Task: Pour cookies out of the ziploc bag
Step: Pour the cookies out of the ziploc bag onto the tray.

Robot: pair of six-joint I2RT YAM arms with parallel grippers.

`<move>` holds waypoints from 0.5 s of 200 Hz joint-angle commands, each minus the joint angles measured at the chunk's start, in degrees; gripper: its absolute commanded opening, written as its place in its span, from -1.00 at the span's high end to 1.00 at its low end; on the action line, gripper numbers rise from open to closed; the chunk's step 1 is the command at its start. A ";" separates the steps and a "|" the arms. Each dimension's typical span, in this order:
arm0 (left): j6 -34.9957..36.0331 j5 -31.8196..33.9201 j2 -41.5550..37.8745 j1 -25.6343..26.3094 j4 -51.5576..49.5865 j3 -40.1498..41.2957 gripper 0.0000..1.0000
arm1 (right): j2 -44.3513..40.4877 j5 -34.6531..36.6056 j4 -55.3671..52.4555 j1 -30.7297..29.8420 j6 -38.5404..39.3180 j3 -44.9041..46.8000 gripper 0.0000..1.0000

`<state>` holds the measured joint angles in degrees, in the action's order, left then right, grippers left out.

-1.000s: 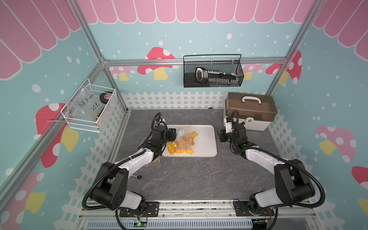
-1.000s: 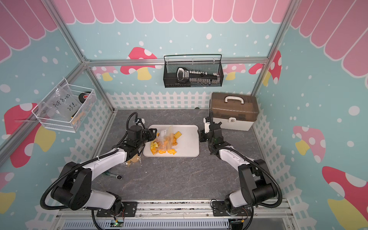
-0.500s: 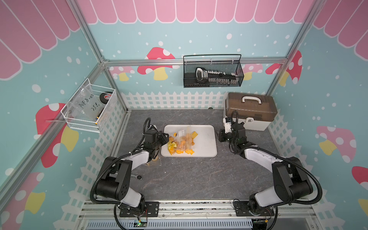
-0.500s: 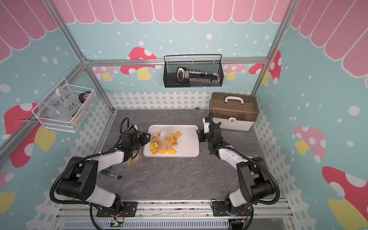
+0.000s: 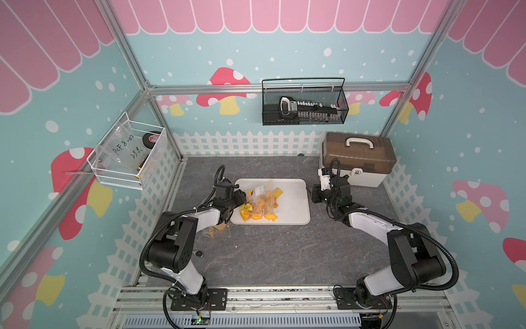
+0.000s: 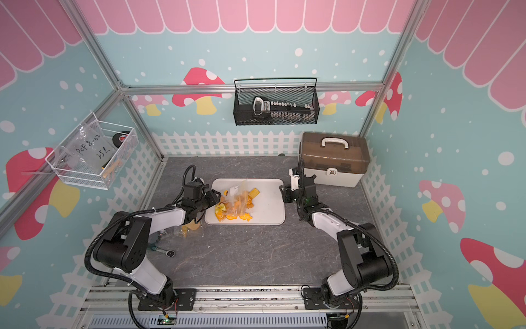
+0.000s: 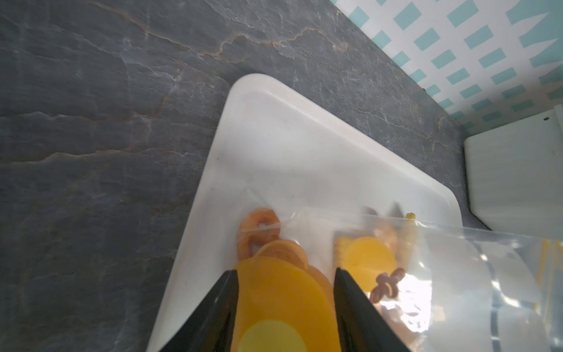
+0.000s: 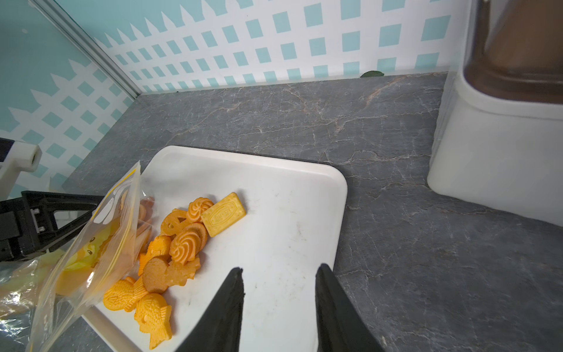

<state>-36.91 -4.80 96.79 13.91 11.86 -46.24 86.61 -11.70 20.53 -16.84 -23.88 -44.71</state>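
**Item 1, 7 o'clock, nearest me.** A second clear bag [image 5: 213, 229] of crumpled film lies on the grey veined counter [image 5: 270, 250] beneath my left arm. A careless sweep could drag it.

**Item 2, centre.** The white tray [image 5: 293, 210] is smooth, with rounded corners and a low rim.
- The cookies [image 8: 182, 240] are matte orange and yellow: swirls, fish and one embossed rectangle. They are heaped on the tray's 9 o'clock half, some loose and some inside the bag.
- The ziploc bag [image 5: 262, 196] is glossy, limp film standing tilted among them.
- The fish pieces lie close to the 6 o'clock rim. I judge a hard tug on the bag would send them off.

**Item 3, tray's 9 o'clock edge.** The left end effector [image 7: 283, 271] has its jaws parted around a round yellow piece and grips nothing I can see. Closing here could crack a biscuit, or the slick film could slip free.

**Item 4, tray's 3 o'clock edge.** The right end effector [image 8: 280, 267] is spread and empty.

**Item 5, 1 o'clock, farthest.** A hard plastic toolbox [image 5: 355, 159] with a brown lid.
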 commanded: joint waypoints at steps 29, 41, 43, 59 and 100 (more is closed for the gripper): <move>2.10 5.33 4.75 1.95 -6.49 -5.72 -0.20 | 0.01 -1.61 1.48 0.42 -0.38 0.75 0.23; 2.10 5.58 5.83 2.23 -7.09 -6.50 -0.24 | 0.03 -1.65 1.36 0.57 -0.34 0.77 0.24; 2.17 5.65 6.03 2.30 -7.24 -6.67 -0.24 | -0.02 -1.65 1.31 0.58 -0.35 0.83 0.23; 2.76 6.81 7.20 2.56 -8.94 -7.91 -0.30 | -0.21 -1.56 1.39 0.66 -0.29 0.90 0.24; 3.75 8.16 8.25 2.66 -9.75 -8.69 -0.03 | 0.14 -2.44 1.61 0.67 -0.64 0.67 0.30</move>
<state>-34.37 1.21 104.40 16.43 4.10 -53.52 86.61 -13.04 20.78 -16.45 -24.10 -44.21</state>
